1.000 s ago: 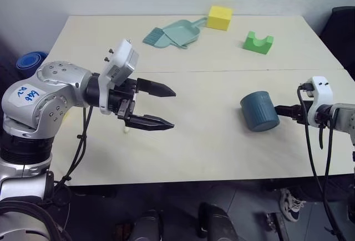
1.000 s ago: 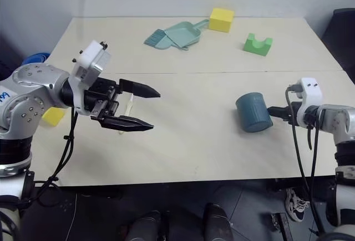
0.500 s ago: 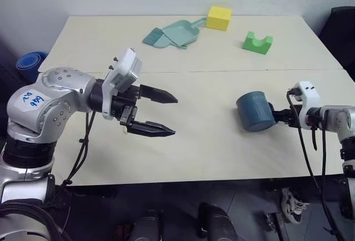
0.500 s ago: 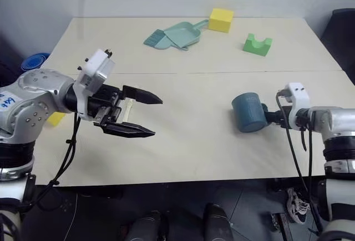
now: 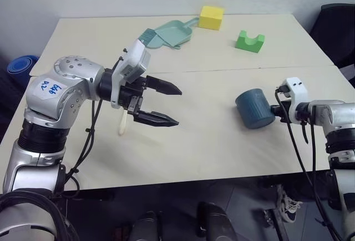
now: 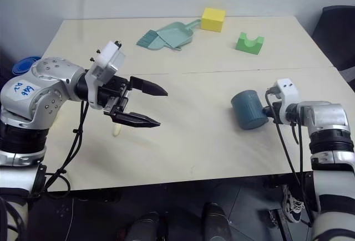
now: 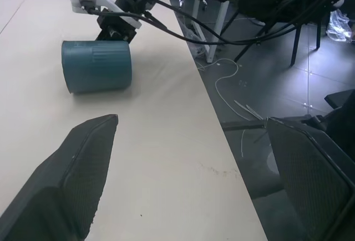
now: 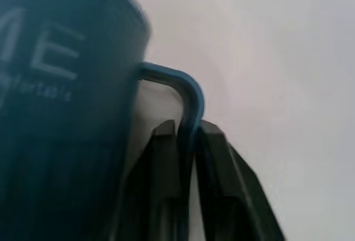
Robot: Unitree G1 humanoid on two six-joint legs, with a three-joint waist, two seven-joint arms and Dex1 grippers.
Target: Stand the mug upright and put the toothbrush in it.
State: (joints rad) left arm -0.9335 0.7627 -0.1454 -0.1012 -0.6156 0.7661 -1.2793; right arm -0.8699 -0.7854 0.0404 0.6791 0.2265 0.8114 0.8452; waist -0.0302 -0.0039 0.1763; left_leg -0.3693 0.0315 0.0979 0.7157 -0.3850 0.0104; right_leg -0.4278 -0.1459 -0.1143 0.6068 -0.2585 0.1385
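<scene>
Table (image 5: 183, 158): pale cream top, two slabs w/ a seam running across the middle. Near edge runs just below both arms; dark floor beyond it.
Open room: wide bare stretch of top betw. the two grippers, also front-centre. Clutter sits mostly at the far side.
Mug (image 5: 254, 108): dark slate-blue cylinder, ribbed sides, lying on its side on the right half of the table, near the right edge. Base end faces the cam; inside can't be seen from the head views. Pale lettering on the mug's side in the right wrist view.
Mug handle (image 8: 186, 94): thin loop, blue, on the side toward the right arm.
Right gripper (image 8: 186, 133): black fingers pinched tight onto the handle loop, one each side; it has hold of the mug by the handle.
Left gripper (image 5: 166, 105): fingers spread wide, nothing betw. them, held above the table's left half, pointing toward the mug; well apart from it.
Toothbrush (image 5: 122, 123): slim pale cream stick lying flat on the table, under/behind the left gripper, partly hidden by it. Not in the mug.
Dustpan (image 5: 175, 32): teal, smooth plastic, far centre, hand brush (image 5: 147, 36) touching its left side.
Yellow block (image 5: 211, 17): cube, far edge, just beside the dustpan handle.
Green block (image 5: 249, 40): U-notch on top, far right, apart from the yellow one.
</scene>
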